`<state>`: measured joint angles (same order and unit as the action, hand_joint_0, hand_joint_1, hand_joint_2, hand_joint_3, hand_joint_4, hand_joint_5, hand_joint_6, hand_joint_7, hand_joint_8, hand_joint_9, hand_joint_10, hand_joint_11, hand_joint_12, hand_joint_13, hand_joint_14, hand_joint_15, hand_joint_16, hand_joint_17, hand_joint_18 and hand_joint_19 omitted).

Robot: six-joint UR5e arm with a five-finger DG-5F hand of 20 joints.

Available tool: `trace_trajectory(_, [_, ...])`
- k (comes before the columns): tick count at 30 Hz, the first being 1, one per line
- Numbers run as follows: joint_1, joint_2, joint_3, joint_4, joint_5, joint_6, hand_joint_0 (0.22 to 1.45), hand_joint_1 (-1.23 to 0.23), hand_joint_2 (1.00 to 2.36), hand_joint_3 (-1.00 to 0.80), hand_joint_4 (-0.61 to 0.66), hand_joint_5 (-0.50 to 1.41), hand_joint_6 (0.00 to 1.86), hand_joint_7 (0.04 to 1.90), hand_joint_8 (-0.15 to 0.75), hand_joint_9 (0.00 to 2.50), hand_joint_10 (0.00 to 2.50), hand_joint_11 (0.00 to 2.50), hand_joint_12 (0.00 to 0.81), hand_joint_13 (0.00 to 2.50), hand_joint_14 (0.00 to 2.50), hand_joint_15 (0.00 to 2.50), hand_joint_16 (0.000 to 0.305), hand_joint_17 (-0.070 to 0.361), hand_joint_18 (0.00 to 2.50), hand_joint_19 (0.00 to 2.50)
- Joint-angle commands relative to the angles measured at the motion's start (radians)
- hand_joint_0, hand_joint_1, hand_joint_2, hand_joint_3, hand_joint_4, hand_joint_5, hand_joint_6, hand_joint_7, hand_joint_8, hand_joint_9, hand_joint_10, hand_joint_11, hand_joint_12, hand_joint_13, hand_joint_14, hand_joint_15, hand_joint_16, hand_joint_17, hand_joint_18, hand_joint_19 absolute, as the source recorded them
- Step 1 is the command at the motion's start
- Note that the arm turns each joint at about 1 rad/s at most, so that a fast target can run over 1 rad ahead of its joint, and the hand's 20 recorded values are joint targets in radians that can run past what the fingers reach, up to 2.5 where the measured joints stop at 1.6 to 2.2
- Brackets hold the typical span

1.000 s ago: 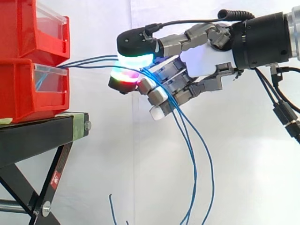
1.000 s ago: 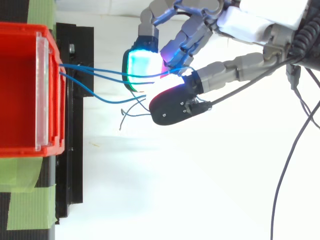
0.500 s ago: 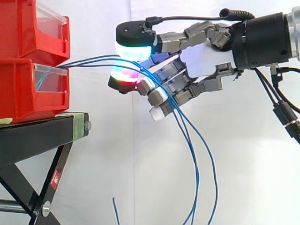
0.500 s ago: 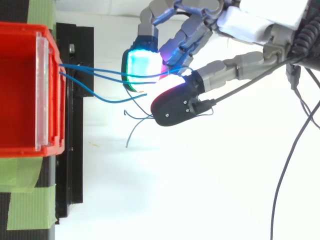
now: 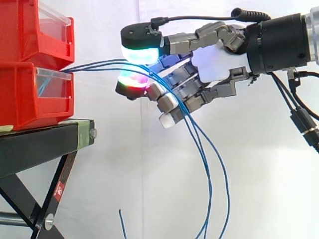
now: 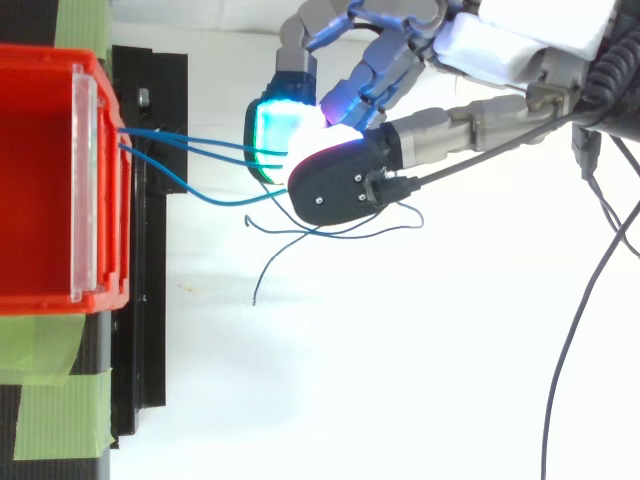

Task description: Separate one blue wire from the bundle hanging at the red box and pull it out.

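The robot hand point(image 5: 215, 64) is level with the two stacked red plastic bins point(image 5: 27, 94), to their right and apart from them. It is closed on the thin blue wires point(image 5: 99, 64): they pass between the cyan-glowing thumb pad point(image 5: 142, 52) above and a red-green glowing finger pad point(image 5: 130, 81) below, with the remaining fingers bent beside them. The side view shows the wires leaving the lower bin's front, running nearly level to the hand, then hanging below it in long loops. The top view shows the strands point(image 6: 185, 150) spread apart at the bin's clear front panel point(image 6: 85, 190), above the black metal stand point(image 6: 150, 300), and the thumb covering the finger pad.
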<state>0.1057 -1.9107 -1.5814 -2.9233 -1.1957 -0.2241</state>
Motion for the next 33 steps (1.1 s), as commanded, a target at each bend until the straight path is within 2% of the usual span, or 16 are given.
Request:
trace_trajectory(1, [0.0, -0.001, 0.0, 0.0, 0.001, 0.0, 0.63, -0.72, 1.02, -0.28, 0.17, -0.22, 0.92, 0.99, 0.351, 1.09, 0.02, 1.33, 0.443, 1.15, 0.03, 1.12, 0.058, 0.13, 0.83, 0.68])
trace_trajectory(15, [0.0, 0.001, 0.0, 0.0, 0.001, 0.002, 0.65, -0.79, 1.02, -0.2, 0.2, -0.23, 0.93, 0.97, 0.343, 1.02, 0.02, 1.33, 0.437, 1.14, 0.03, 1.12, 0.058, 0.13, 0.83, 0.67])
trace_trajectory(23, [0.0, -0.001, 0.0, 0.0, 0.001, 0.003, 0.54, -0.75, 1.01, -0.42, 0.22, -0.24, 0.9, 0.96, 0.357, 1.0, 0.01, 1.32, 0.45, 1.13, 0.03, 1.14, 0.061, 0.138, 0.82, 0.69])
trace_trajectory(33, [0.0, 0.001, 0.0, 0.0, 0.001, 0.002, 0.56, -0.84, 1.0, -0.46, 0.23, -0.25, 0.9, 0.96, 0.347, 0.95, 0.01, 1.32, 0.448, 1.11, 0.03, 1.12, 0.061, 0.138, 0.81, 0.69])
